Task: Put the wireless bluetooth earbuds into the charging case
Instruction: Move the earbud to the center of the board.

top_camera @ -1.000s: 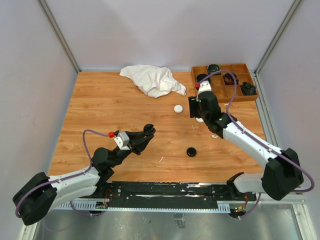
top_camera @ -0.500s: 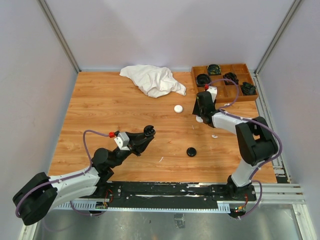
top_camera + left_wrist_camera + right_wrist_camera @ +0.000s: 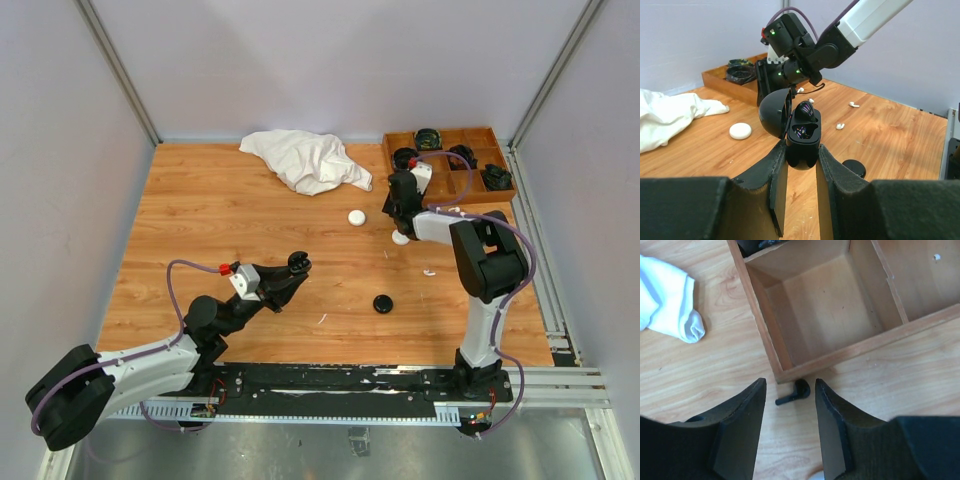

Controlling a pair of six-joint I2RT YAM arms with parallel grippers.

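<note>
One black earbud [image 3: 793, 393], likely light and slippery, lies on the desk [image 3: 715, 360] under the spread right claw [image 3: 789, 390]; pinch its bulb. The left claw [image 3: 801, 156] clamps the open charging case [image 3: 802, 134].

Bright, even light; soft shadows; sharp.

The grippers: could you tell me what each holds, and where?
Left gripper clamps the open black case by its base; right gripper, open over a black earbud, holds nothing.
</note>
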